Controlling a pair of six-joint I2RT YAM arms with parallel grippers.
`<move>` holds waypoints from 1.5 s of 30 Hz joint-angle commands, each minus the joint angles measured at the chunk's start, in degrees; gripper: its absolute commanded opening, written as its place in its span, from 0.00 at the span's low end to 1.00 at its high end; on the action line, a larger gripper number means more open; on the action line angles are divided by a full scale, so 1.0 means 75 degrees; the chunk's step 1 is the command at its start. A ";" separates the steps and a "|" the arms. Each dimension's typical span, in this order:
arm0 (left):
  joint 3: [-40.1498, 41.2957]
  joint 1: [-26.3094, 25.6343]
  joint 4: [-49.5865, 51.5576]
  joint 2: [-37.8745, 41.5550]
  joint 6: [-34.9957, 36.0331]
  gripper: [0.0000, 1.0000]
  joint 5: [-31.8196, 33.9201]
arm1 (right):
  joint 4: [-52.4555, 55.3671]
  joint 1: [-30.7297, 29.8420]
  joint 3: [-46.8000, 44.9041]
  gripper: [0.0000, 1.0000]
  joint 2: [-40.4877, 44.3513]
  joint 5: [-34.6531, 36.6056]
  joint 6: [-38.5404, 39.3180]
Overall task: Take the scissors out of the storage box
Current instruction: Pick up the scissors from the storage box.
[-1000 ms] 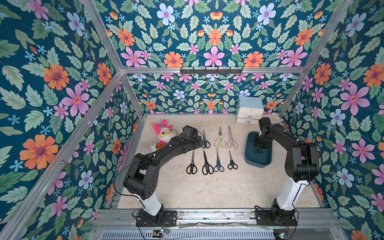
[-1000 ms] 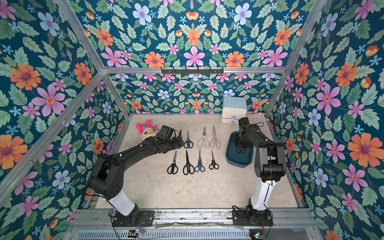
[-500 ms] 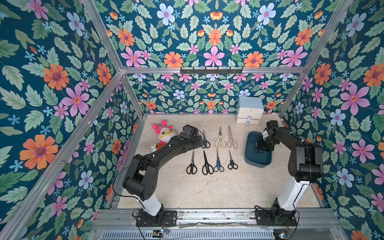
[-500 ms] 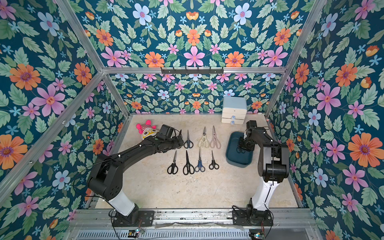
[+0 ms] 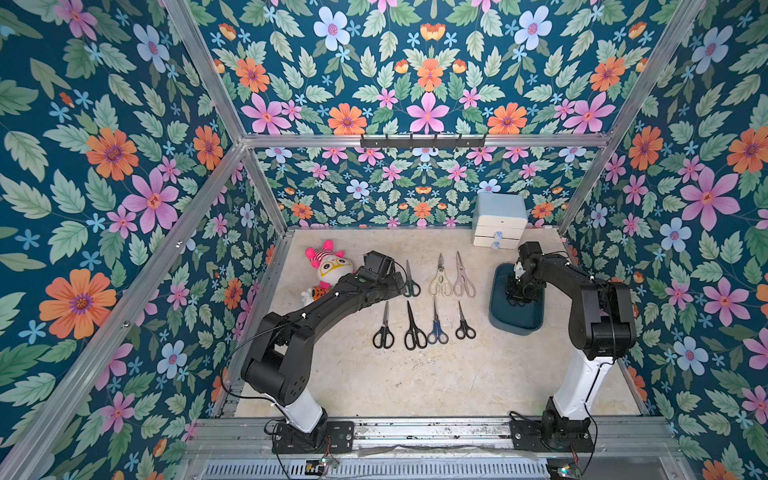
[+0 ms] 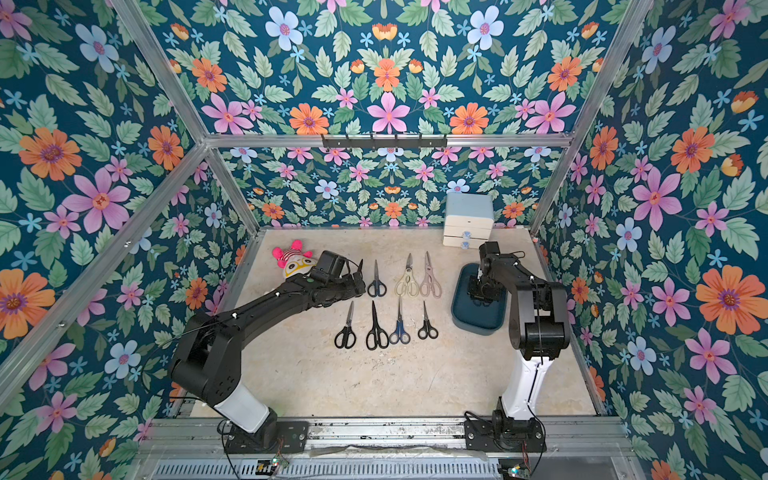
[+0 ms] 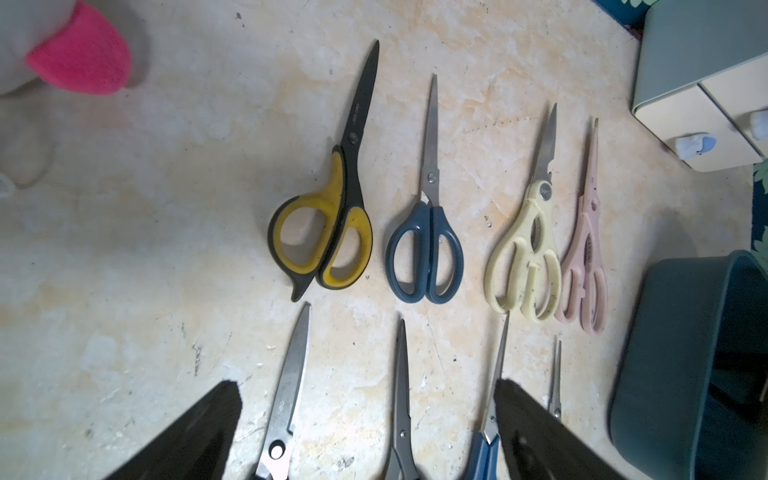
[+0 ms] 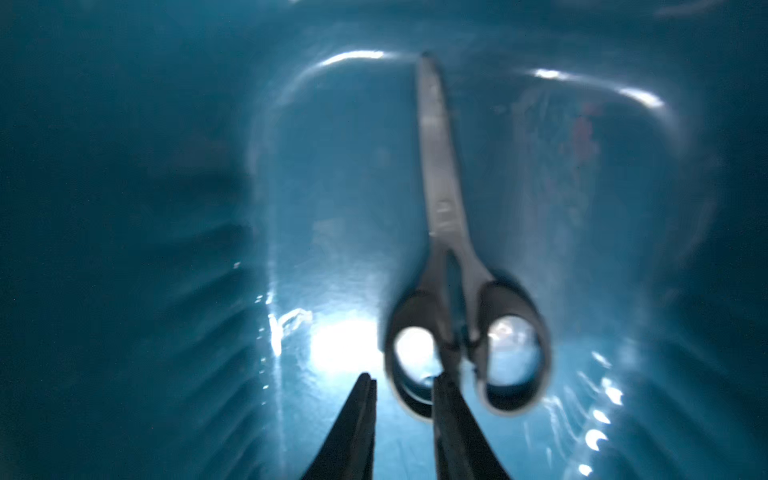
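Right hand (image 8: pixel 401 380) — narrower, inside storage box (image 5: pixel 514 328)

**Left gripper (image 7: pixel 368 386) wide, right gripper (image 8: pixel 403 378) narrow**

The left arm (image 5: pixel 332 307) stretches low and forward, with its jaws spread wide. The right arm (image 5: pixel 582 286) folds at the elbow, wrist pointing straight down, jaws only narrowly parted.

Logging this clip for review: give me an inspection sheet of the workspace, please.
Surface: beige table, mottled, scuffed.
Job's things: eight scissors in two rows on the table; one black pair in the blue box.
Clutter: plush doll, small drawer cabinet.
Claws: left claw open, empty; right claw inside box, astride a handle ring, grip unclear.
Cables: loose black loop beside left arm.
Surroundings: flowered walls, metal frame.
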State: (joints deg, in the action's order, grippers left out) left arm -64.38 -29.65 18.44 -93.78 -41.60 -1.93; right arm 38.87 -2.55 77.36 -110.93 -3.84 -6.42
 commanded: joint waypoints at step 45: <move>0.0874 0.0004 -0.0050 0.1024 -0.0391 0.99 0.0635 | -0.0015 -0.0364 -0.0233 0.00 0.0610 0.0147 -0.0686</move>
State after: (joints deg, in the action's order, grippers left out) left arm -57.30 -29.67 18.41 -85.78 -43.94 1.63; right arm 37.23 -5.32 75.81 -108.68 -1.69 -9.39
